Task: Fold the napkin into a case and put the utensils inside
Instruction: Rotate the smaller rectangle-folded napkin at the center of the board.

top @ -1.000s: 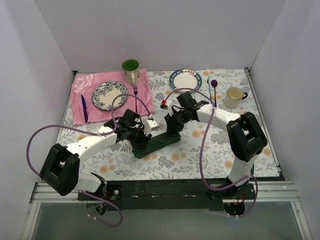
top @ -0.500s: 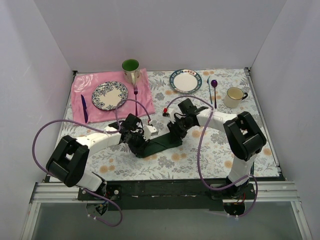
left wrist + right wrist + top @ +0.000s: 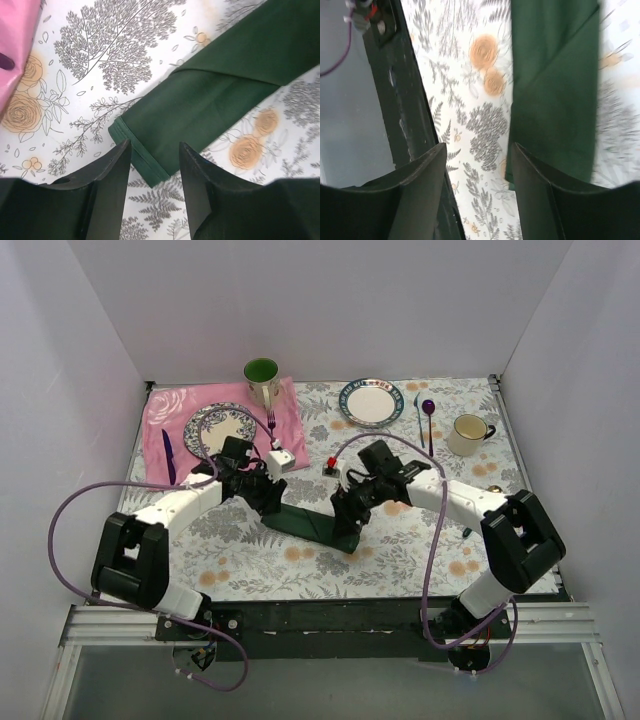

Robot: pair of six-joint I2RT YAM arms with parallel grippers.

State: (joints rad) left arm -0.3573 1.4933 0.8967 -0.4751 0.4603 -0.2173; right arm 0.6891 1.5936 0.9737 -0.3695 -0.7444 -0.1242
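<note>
Fingers [image 3: 112, 170] of left gripper [image 3: 154, 150] are seen spread apart: matte black, wedge-shaped w/ tapered tips, nothing clamped. Btwn the tips, on the table below, one short end of the napkin [image 3: 210, 95] is seen. It is dark green, smooth woven cloth, folded into a long flat strip, w/ several stacked layer edges shown at that end. Right gripper [image 3: 479, 147] is likewise held open, w/ the same black tapered fingers and nothing gripped. The strip's other end lies just beside one finger, slightly blurred in the wrist view.

From above, the napkin is laid diagonally mid-table, spanning from one gripper to the other. Table [image 3: 250, 560] is covered w/ a floral print of grey foliage and orange roses.

At rear left, a soft pink cloth [image 3: 165, 405] is spread under a round blue-patterned plate [image 3: 192, 430], w/ a purple knife [image 3: 168, 455] and dark purple fork [image 3: 271, 422] on it and a green-lined mug [image 3: 262, 390] at its rear edge. At rear right, a white plate w/ coloured rim [image 3: 345, 403], a purple spoon [image 3: 428, 410] and a cream mug [image 3: 463, 443] are set.
</note>
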